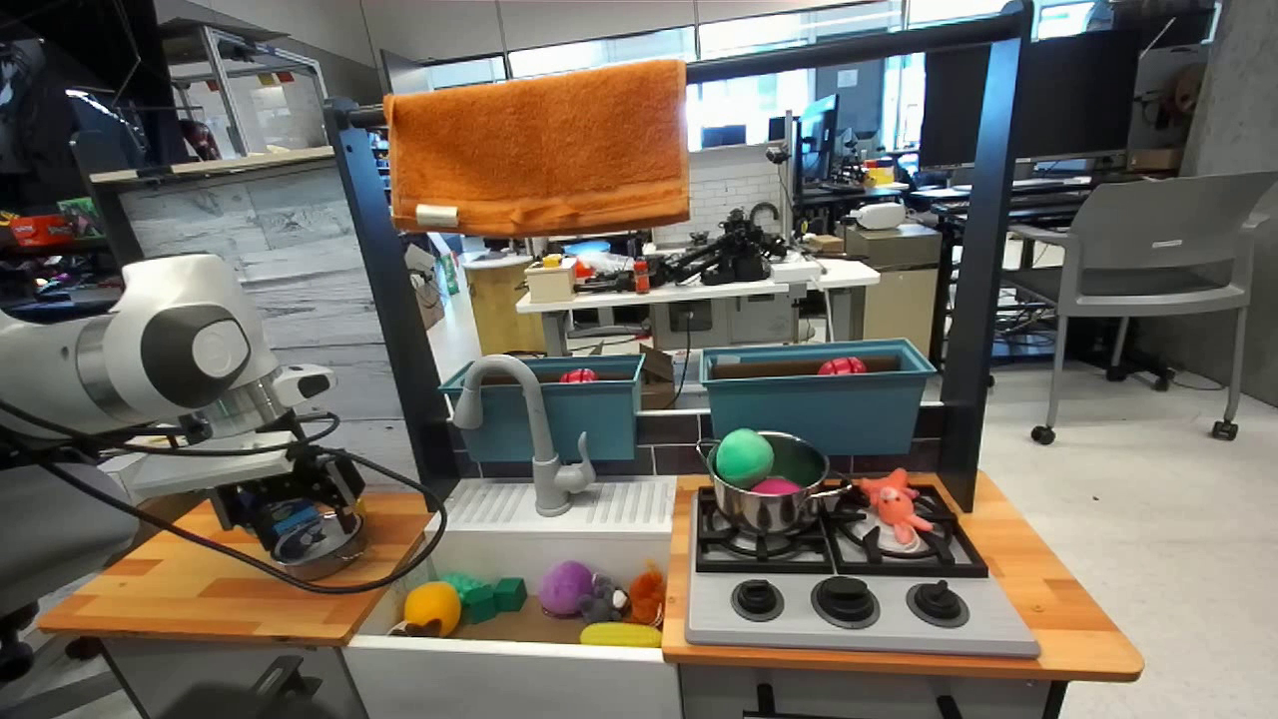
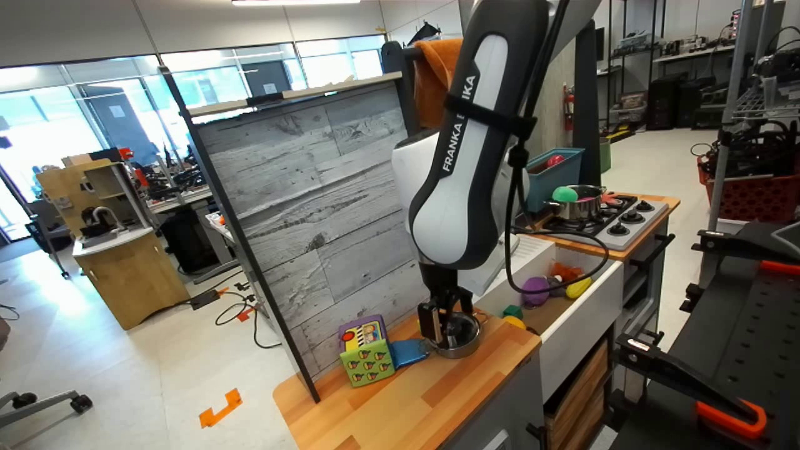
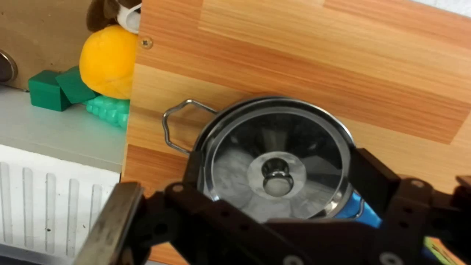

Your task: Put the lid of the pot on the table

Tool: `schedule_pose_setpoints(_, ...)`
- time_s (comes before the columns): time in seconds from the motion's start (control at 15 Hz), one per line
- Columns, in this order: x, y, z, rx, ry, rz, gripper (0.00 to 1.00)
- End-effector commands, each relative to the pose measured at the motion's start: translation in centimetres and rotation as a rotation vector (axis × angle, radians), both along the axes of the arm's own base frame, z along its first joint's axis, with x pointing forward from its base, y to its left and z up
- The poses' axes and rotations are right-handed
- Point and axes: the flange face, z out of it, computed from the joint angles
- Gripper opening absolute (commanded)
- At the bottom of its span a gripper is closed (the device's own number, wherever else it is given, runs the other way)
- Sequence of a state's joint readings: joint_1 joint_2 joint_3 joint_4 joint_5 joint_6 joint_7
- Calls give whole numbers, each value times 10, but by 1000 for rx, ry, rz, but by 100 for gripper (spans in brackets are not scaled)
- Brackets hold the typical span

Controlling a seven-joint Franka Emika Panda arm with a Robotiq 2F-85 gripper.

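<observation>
Your tool [image 3: 278, 165], fingers [image 3: 373, 180] spread to either side of the knobbed lid [image 3: 235, 176], lid on the loop-handled pot [image 2: 459, 352], pot on the wooden bench [image 3: 312, 55].

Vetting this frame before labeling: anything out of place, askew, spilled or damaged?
Coral plush toy lying on the stove: odd spot for something soft. Can't tell whether the lid sits level on the pot. No visible spill or damage.
</observation>
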State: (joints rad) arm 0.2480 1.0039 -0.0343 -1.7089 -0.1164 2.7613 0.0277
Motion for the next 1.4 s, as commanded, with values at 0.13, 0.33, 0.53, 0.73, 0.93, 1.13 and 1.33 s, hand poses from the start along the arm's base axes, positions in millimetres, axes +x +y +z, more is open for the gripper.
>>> schedule_pose_setpoints(0.13,13,4,-2,-19,15,19,58)
schedule_pose_setpoints(0.33,17,3,1,-20,17,17,36)
schedule_pose_setpoints(0.53,21,3,3,-22,16,15,13)
schedule_pose_setpoints(0.73,23,2,4,-27,12,15,2)
schedule_pose_setpoints(0.93,19,3,4,-25,20,21,5)
schedule_pose_setpoints(1.13,13,7,6,-17,17,39,5)
schedule_pose_setpoints(1.33,3,11,5,-29,29,72,5)
